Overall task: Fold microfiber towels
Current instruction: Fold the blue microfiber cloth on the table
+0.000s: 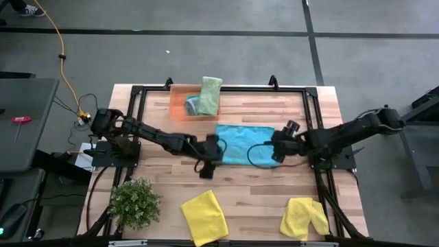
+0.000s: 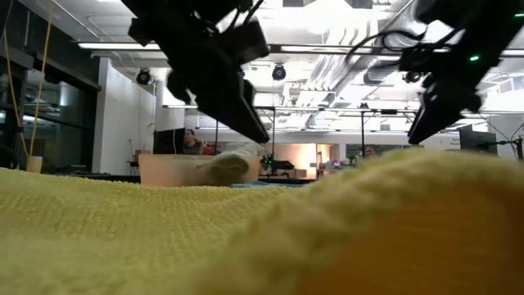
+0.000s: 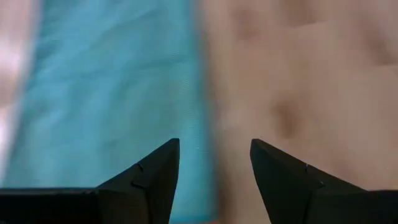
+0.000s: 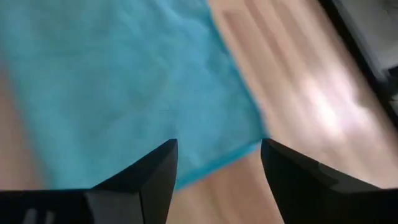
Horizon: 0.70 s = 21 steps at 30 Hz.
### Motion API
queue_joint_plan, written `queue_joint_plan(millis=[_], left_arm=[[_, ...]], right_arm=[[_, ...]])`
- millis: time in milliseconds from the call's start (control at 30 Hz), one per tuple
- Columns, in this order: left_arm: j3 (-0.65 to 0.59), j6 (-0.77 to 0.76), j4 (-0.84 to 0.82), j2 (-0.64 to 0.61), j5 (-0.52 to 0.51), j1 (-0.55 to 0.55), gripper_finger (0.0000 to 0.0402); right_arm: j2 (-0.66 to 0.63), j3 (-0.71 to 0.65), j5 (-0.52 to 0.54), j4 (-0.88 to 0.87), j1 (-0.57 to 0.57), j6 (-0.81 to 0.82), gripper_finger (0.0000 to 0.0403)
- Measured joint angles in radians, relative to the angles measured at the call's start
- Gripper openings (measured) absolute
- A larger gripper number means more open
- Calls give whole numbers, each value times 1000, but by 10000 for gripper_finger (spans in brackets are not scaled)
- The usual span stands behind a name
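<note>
A teal-blue microfiber towel [image 1: 241, 143] lies flat as a rectangle in the middle of the wooden table. My left gripper [image 3: 214, 168] hangs open just above the towel's left edge [image 3: 202, 124], near its near-left corner. My right gripper [image 4: 217, 168] hangs open over the towel's right far corner. Neither has anything between its fingers. Two yellow towels [image 1: 204, 216] [image 1: 304, 218] lie flat at the table's near edge. A light green towel [image 1: 210, 95] lies folded across the right end of the orange tray [image 1: 180, 103], with more cloth [image 1: 192, 105] in the tray beside it.
A small bushy green plant [image 1: 135, 202] stands at the near left corner. The orange tray sits at the far edge, left of centre. In the low view a yellow towel [image 2: 246, 238] fills the foreground. Bare wood [image 1: 254, 189] shows between the teal towel and the yellow ones.
</note>
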Motion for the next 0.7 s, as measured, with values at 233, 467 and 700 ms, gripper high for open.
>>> queue_joint_plan(millis=[233,467,700], left_arm=[[-1,22,-17,57,-117,-129,186],[-1,27,-29,118,-234,-103,186],[1,27,-43,158,-184,-61,186]], right_arm=[[-140,-119,-2,175,143,102,225],[-147,-140,-3,271,161,82,225],[-139,-140,-23,282,161,56,225]])
